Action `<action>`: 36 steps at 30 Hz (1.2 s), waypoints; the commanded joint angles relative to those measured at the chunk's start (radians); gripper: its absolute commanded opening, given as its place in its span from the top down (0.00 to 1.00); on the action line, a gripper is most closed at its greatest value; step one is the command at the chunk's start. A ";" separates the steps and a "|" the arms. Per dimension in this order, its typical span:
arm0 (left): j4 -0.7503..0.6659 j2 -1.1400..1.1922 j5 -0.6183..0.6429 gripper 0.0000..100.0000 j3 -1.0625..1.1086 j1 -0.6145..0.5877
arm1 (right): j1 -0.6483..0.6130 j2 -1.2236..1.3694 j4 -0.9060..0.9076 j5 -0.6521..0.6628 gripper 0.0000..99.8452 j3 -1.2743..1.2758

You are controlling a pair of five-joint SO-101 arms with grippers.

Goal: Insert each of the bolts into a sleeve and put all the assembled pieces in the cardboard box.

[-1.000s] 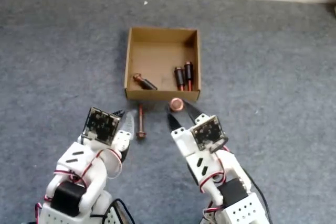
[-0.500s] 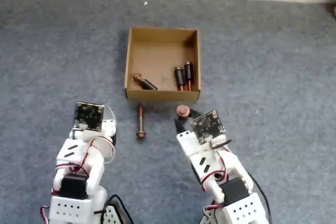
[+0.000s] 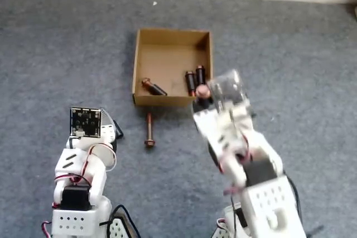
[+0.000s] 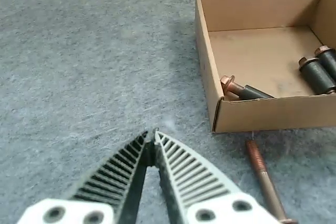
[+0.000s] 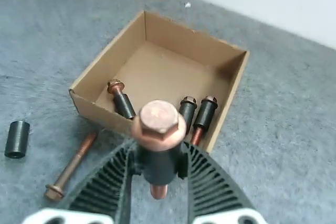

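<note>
Right gripper (image 5: 157, 153) clamps one sleeved bolt (image 5: 157, 127); three more in cardboard box (image 3: 135, 65). One bare bolt (image 3: 149, 129), one sleeve (image 5: 17, 139) loose. Left gripper (image 4: 154, 139) closed.

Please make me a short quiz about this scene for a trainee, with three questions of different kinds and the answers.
1. True or false: the left gripper is shut and empty.
2. How many assembled pieces lie in the cardboard box? A) one B) three C) six
3. Fill in: the held piece in the right gripper is a bolt inside a black ____.
Key: 1 true; 2 B; 3 sleeve.
</note>
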 commanded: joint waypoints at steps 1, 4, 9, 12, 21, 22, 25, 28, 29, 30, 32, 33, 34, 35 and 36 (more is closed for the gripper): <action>-0.025 -0.005 -0.008 0.99 0.019 -0.015 | 0.013 0.262 -0.067 0.009 0.99 -0.243; -0.025 -0.005 -0.008 0.99 0.018 -0.039 | 0.015 0.435 -0.153 0.009 0.99 -0.337; -0.115 -0.005 -0.008 0.99 0.019 -0.180 | 0.015 0.647 -0.243 0.009 0.99 -0.403; -0.150 -0.005 -0.008 0.99 0.019 -0.257 | 0.031 0.757 -0.294 0.009 0.99 -0.421; -0.189 -0.005 -0.006 0.99 0.019 -0.344 | 0.077 1.035 -0.332 0.009 0.99 -0.547; -0.189 -0.005 -0.006 0.99 0.019 -0.344 | 0.079 1.055 -0.331 0.009 0.98 -0.555; -0.189 -0.005 -0.006 0.99 0.019 -0.346 | 0.081 1.078 -0.331 0.009 0.91 -0.558; -0.189 -0.005 -0.006 0.99 0.019 -0.346 | 0.081 1.076 -0.329 0.009 0.89 -0.555; -0.189 -0.005 -0.006 0.99 0.019 -0.346 | 0.081 1.076 -0.329 0.009 0.89 -0.558; -0.189 -0.005 -0.006 0.99 0.019 -0.349 | 0.081 1.076 -0.329 0.009 0.89 -0.559; -0.193 -0.007 -0.006 0.99 0.018 -0.377 | 0.079 1.075 -0.329 0.009 0.89 -0.559; -0.207 -0.005 -0.006 0.99 0.018 -0.390 | 0.079 1.075 -0.314 0.009 0.89 -0.561; -0.213 -0.005 -0.006 0.99 0.018 -0.406 | 0.077 1.073 -0.289 0.009 0.89 -0.567; -0.218 -0.005 -0.006 0.99 0.018 -0.420 | 0.074 1.073 -0.262 0.009 0.89 -0.588; -0.218 -0.005 -0.006 0.99 0.018 -0.430 | 0.073 1.073 -0.220 0.009 0.89 -0.615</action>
